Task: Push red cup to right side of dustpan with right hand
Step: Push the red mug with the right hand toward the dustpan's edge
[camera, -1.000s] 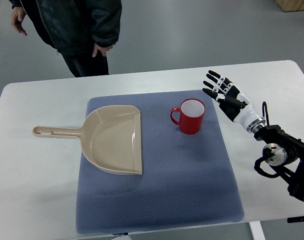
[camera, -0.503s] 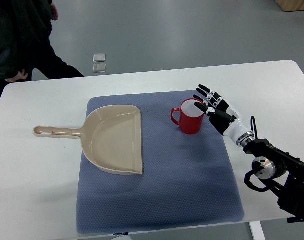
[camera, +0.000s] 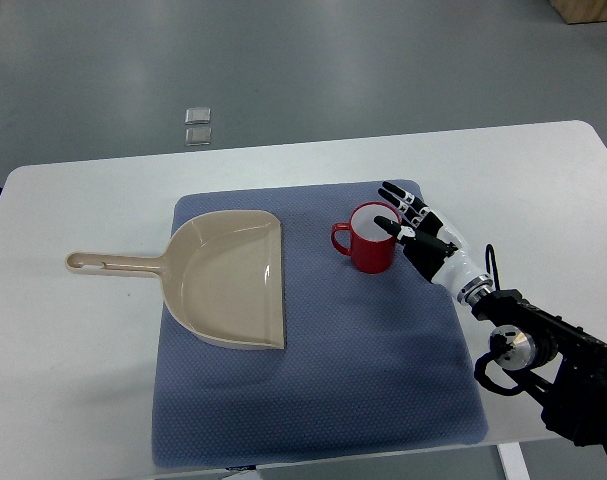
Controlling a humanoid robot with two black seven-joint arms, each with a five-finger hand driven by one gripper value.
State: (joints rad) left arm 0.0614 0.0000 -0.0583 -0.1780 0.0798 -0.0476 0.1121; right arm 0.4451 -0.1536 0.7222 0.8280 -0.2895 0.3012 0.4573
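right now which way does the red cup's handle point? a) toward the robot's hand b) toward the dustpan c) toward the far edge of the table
b: the red cup has its handle on its left side, facing the dustpan, while the right hand touches the cup's opposite side.

1 red cup (camera: pixel 371 239), 1 dustpan (camera: pixel 223 277), 1 mat (camera: pixel 363 360), 1 table (camera: pixel 73 380).
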